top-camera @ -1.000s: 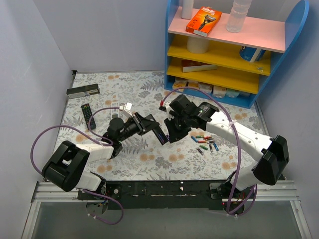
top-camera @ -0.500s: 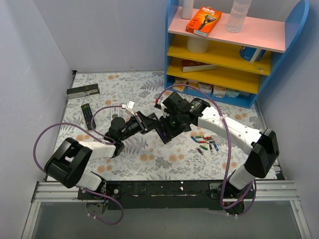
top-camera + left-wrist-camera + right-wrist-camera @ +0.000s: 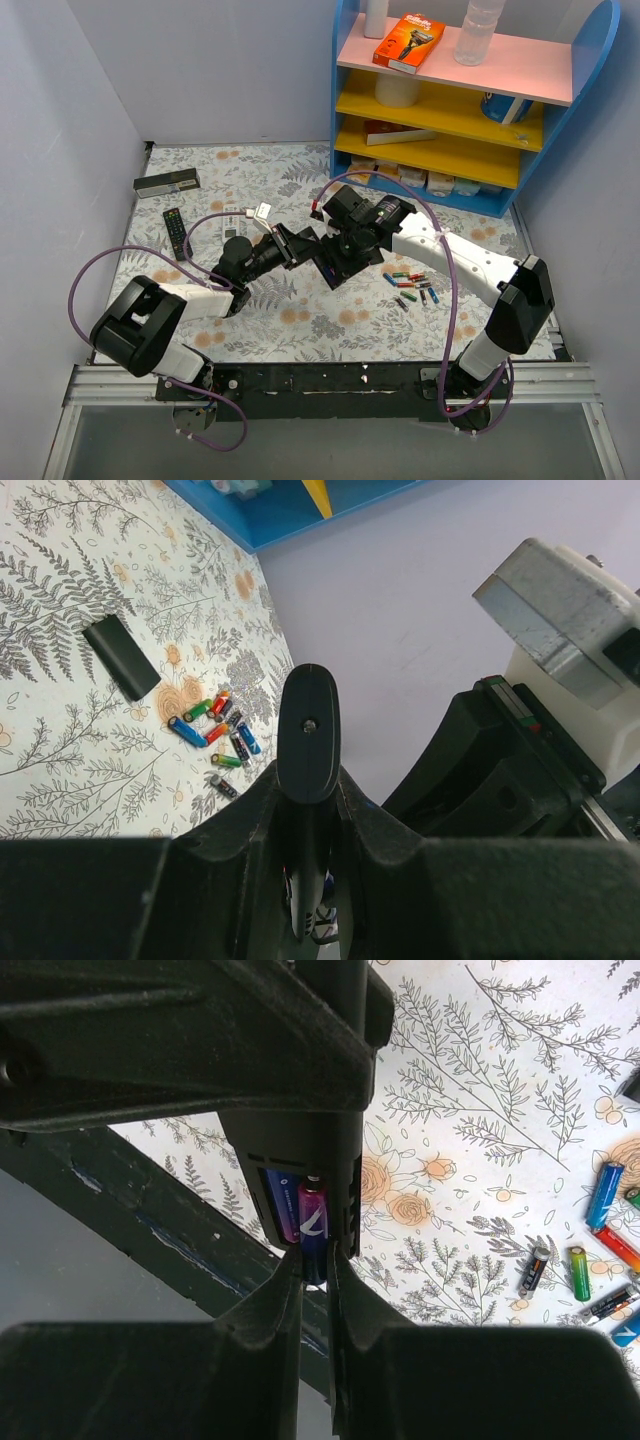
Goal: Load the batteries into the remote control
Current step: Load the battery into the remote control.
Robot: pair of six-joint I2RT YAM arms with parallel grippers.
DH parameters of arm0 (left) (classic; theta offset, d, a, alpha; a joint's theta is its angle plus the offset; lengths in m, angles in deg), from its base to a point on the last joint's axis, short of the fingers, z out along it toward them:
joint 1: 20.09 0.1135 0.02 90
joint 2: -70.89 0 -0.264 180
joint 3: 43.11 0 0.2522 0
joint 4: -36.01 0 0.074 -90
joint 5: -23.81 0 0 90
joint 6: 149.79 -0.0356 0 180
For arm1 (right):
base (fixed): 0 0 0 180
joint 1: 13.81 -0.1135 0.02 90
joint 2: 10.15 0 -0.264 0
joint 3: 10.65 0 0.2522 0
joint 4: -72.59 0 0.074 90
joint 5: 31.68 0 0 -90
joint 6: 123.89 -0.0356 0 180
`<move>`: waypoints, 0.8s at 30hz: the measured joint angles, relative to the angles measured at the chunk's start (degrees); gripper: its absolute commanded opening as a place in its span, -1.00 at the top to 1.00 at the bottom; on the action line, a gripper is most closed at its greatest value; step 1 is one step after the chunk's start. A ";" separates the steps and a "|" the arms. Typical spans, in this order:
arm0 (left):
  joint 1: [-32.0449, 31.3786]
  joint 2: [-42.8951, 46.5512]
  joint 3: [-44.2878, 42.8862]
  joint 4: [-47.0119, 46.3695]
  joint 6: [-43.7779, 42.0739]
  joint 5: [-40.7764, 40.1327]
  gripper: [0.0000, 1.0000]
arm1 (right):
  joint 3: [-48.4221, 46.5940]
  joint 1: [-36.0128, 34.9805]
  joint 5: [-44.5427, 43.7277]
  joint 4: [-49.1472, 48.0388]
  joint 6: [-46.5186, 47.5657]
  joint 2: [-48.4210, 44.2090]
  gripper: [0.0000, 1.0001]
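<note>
My left gripper (image 3: 297,245) is shut on the long black remote control (image 3: 322,266) and holds it tilted above the table; it also shows in the left wrist view (image 3: 308,730). My right gripper (image 3: 346,256) is shut on a purple-blue battery (image 3: 314,1232) whose top end sits inside the remote's open compartment (image 3: 300,1175). Another purple battery (image 3: 281,1205) lies in the slot beside it. Several loose batteries (image 3: 410,287) with red, green, blue and black wrappers lie on the table to the right, and show in the right wrist view (image 3: 603,1195).
The black battery cover (image 3: 120,658) lies on the floral cloth beyond the loose batteries. A blue shelf unit (image 3: 480,190) stands at the back right. A white remote (image 3: 235,213), a short black remote (image 3: 176,230) and a grey box (image 3: 167,182) lie at the left.
My right gripper has moved only slightly, at the remote's end with the battery in it. My left gripper has kept the remote almost still.
</note>
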 measured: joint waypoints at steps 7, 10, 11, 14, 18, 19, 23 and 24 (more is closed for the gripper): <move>-0.35 0.00 0.02 -0.98 0.39 -0.33 1.00 | -0.70 0.00 -0.37 0.90 -0.83 0.02 0.77; -0.63 -0.07 0.02 -1.01 0.59 -0.70 1.00 | -0.70 0.00 -0.57 0.98 -1.22 0.02 0.72; -0.74 -0.09 0.02 -1.01 0.68 -0.85 1.00 | -0.70 0.00 -0.61 1.01 -1.38 0.00 0.71; -1.01 -0.20 0.02 -1.03 0.83 -0.98 1.00 | -0.72 -0.04 -0.90 1.05 -1.95 0.00 0.66; -1.53 -0.61 0.02 -1.07 1.11 -1.20 1.00 | -0.74 -0.04 -1.22 1.03 -2.25 0.00 0.60; -1.57 -0.63 0.02 -1.07 1.22 -1.27 1.00 | -0.74 -0.04 -1.22 1.03 -2.34 0.00 0.59; -1.64 -0.87 0.02 -1.40 1.84 -1.36 1.00 | -0.74 -0.04 -1.22 1.07 -2.43 0.00 0.47; -1.64 -0.90 0.02 -1.42 1.99 -1.36 1.00 | -0.74 -0.04 -1.25 1.05 -2.45 0.00 0.45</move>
